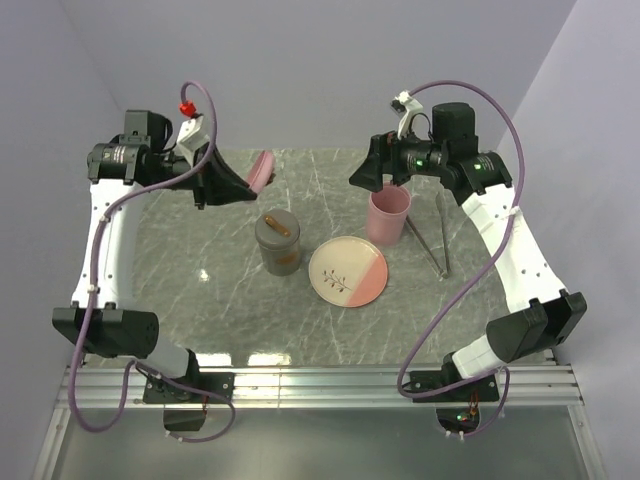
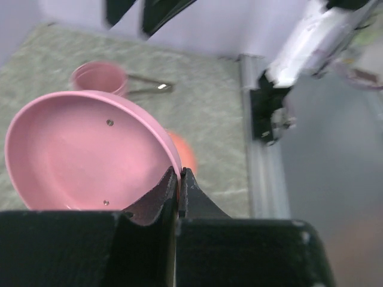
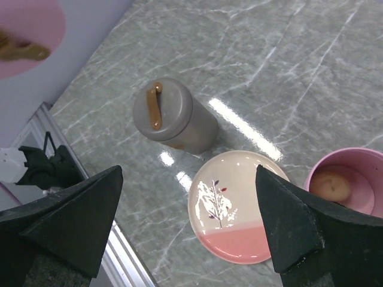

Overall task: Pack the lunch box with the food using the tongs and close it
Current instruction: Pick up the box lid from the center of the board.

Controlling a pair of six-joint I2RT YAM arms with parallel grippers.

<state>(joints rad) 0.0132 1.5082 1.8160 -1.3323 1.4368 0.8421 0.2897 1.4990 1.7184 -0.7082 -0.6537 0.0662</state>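
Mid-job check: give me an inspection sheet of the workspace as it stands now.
Surface: grey marble table, glare spots, no spills seen.
Job's things: tongs lie untouched right of the pink container; beige bun inside it; pink lid off.
Clutter: bare plate and lidded grey canister left of the container.
Grippers: left gripper shut on the lid's rim, lifted; right gripper open, holding nothing.
Cables: purple cables loop along both arms, off the table things.
Surroundings: plain walls, metal rail at the near edge.
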